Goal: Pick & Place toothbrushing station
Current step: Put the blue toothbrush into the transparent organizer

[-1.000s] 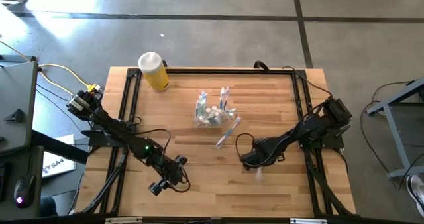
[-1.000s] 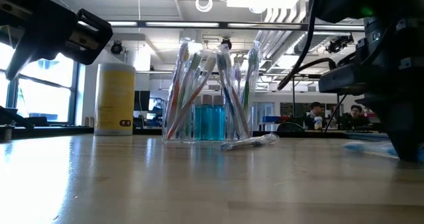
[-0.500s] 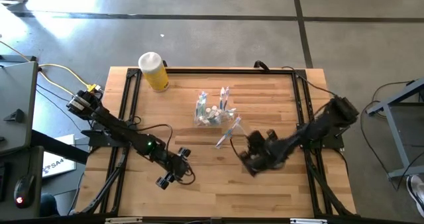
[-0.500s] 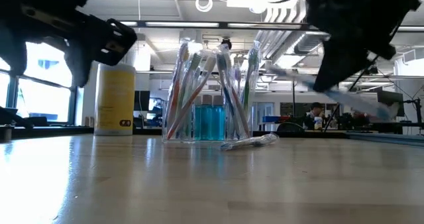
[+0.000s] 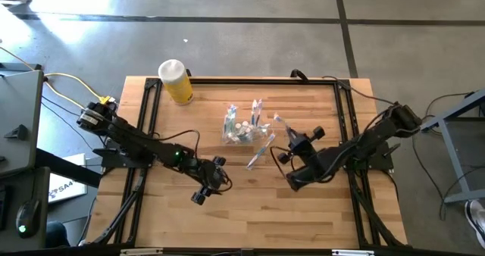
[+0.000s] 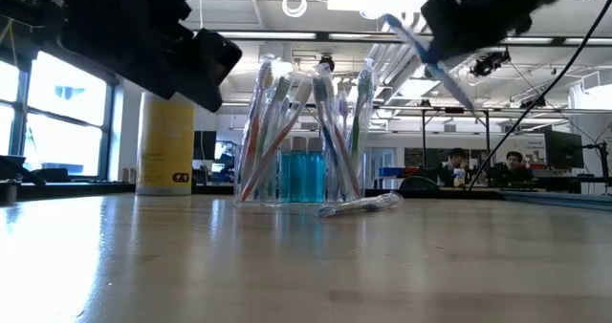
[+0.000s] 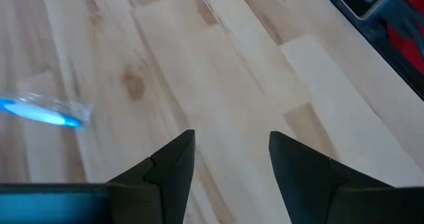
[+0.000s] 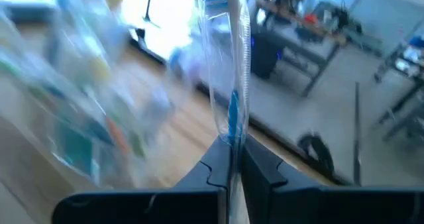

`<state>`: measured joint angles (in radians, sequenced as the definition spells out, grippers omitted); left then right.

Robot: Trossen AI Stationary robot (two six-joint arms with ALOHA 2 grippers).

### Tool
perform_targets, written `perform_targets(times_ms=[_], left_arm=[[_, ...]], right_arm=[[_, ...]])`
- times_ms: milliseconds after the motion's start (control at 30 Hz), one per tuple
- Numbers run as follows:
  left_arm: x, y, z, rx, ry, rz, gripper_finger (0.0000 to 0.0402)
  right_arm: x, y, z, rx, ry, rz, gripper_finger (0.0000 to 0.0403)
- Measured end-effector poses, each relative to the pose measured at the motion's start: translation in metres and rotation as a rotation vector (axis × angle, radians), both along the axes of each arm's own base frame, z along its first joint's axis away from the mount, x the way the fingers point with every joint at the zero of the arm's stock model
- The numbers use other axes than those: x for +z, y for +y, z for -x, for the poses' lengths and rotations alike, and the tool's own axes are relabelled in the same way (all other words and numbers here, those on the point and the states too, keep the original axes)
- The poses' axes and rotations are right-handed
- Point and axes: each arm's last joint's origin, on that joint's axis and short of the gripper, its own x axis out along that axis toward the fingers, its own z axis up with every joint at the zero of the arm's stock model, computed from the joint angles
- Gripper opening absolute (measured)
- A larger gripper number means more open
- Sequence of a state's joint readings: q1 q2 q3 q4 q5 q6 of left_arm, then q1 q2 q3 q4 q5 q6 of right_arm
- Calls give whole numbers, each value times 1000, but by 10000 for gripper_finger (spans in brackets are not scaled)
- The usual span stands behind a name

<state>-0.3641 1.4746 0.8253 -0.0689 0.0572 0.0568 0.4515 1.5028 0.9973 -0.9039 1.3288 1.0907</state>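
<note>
the pale wooden table [image 5: 227, 210] fills the foreground, bare along its near edge. just above it hovers the left gripper [image 5: 203, 194], its dark fingers [image 7: 173, 159] spread apart with nothing between them; past them the left wrist view shows wood grain and a blue wrapped brush lying flat. this arm appears to be waiting, or lining up for the loose brush.

further in, right of centre, the right gripper [image 8: 232, 154] is lifted off the table, its fingers pressed together on a slim blue toothbrush in a clear wrapper [image 8: 228, 65]. the pinch sits on the handle end, so the brush stands up and away from the gripper, leaving the far end free to be lowered into a container. in the low view the brush [image 6: 421, 51] slants above and just to the right of the holder, which suggests the carry is near its drop point.

between the grippers and the holder lies a second wrapped toothbrush [image 5: 260, 151], flat on the wood, probably the next piece to collect.

beyond it stands the small clear plastic holder cup [image 5: 239, 129], upright near the table's centre, with a bundle of pastel toothbrushes [image 6: 287, 122] leaning out against its rim.

farthest, at the back left corner, rests a yellow cylinder with a white cap [image 5: 176, 80], apart from the work.
</note>
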Motion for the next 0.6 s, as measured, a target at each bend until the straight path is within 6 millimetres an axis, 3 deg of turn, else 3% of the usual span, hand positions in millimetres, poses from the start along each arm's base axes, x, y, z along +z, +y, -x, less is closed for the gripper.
perform_targets(times_ms=[133,300,600], left_arm=[[2,8,-4,14,-29,-8,190],[2,24,-10,68,-38,-6,190],[7,45,-19,105,-80,41,190]], right_arm=[[-29,-14,14,-51,29,-44,8],[-52,-6,39,-6,-122,41,8],[-65,8,63,110,-242,111,9]])
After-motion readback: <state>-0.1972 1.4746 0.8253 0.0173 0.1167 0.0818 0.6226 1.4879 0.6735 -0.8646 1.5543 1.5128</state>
